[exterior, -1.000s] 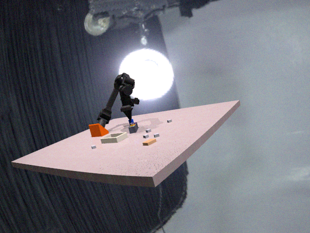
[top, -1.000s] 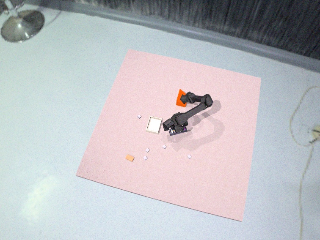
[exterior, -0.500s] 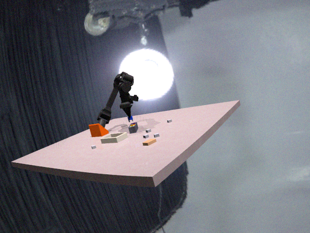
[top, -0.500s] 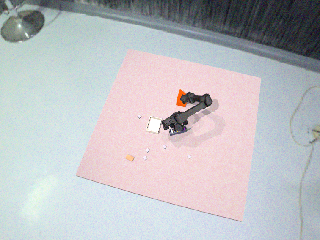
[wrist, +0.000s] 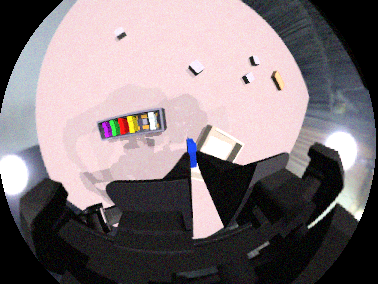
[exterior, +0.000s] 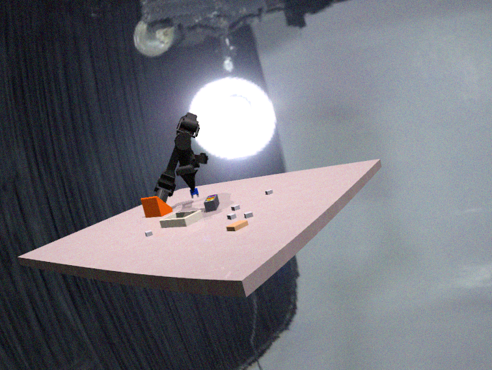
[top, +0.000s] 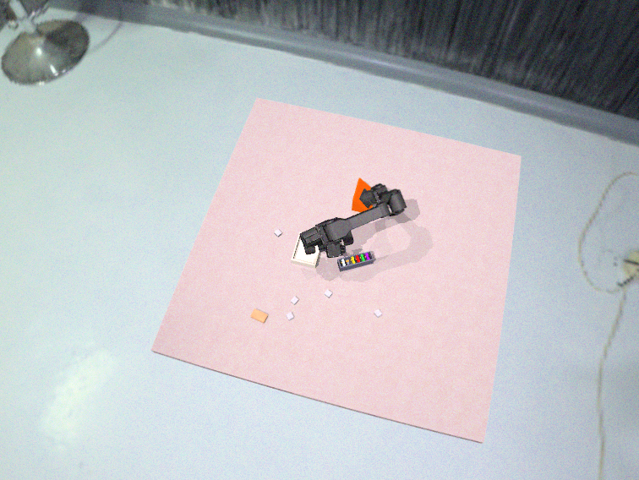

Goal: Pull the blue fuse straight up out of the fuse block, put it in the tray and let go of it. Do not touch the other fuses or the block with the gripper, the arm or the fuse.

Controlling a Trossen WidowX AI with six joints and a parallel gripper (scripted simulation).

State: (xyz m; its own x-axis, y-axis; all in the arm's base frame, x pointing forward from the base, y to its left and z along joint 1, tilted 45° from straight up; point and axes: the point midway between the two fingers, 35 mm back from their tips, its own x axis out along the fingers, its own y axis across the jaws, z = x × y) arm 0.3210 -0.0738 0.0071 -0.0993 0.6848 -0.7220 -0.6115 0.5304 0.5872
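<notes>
Between the closed fingertips of the gripper [wrist: 193,165] sits the blue fuse [wrist: 192,153], pinched at its upper end with the blue body sticking out past the tips toward 12 o'clock in the wrist view; jaws narrow, clamped on it, and in the exterior view the fuse [exterior: 194,193] hangs under the gripper [exterior: 193,189] above the mat, clear of everything. Tray [wrist: 221,145] lies at about 3 o'clock from the fuse tip in the wrist view, close; fuse block [wrist: 132,128] sits at 10 o'clock, apart from the fingers, other fuses seated in it. In the top view the gripper [top: 309,246] is over the near edge of the tray [top: 302,259], with the block [top: 356,260] off at 3 to 4 o'clock. Risks, as I judge: grip is on a small part of a thin fuse, so it could slip or twist and drop on the mat short of the tray; letting go while only over the rim could bounce it off the tray wall and out; a low descent could knock the tray wall with fuse or fingers; a swing back toward 3 o'clock could clip the block or the other fuses; whether the fuse is fully over the tray floor I cannot tell
</notes>
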